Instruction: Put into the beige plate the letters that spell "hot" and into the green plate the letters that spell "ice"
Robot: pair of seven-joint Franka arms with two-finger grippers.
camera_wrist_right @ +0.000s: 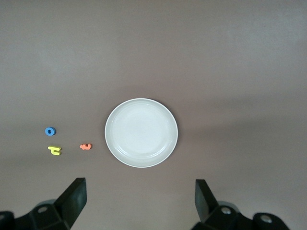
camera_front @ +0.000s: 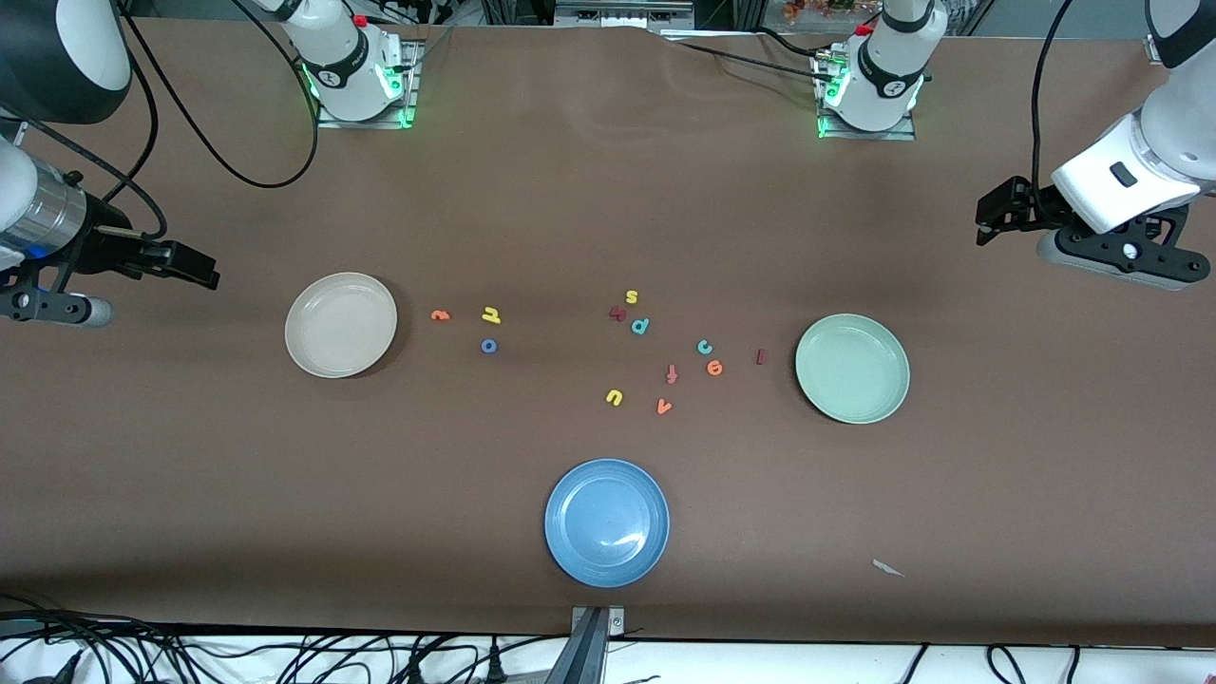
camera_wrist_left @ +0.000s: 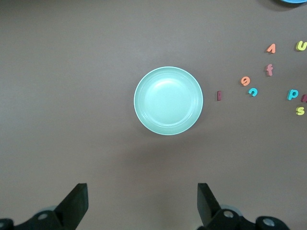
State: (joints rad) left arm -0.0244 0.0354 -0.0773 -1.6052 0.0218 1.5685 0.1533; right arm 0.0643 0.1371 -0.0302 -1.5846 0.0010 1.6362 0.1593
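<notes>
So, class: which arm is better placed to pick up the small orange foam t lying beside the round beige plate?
Right. The right gripper hangs open over that end, near the beige plate and orange t; the left gripper is over the green plate's end.

Two white arms with black joint bands are seen, each base (camera_front: 359, 71) bolted to a metal plate lit by green lamps, with a small red button near the top. Black cables are looped from the upper links. The right arm's wrist is cased in silver metal; the left arm's ends in a white block. The left gripper (camera_wrist_left: 141, 207) and right gripper (camera_wrist_right: 139, 206) are fitted with black, wedge-shaped fingers (camera_wrist_left: 76, 203).
</notes>
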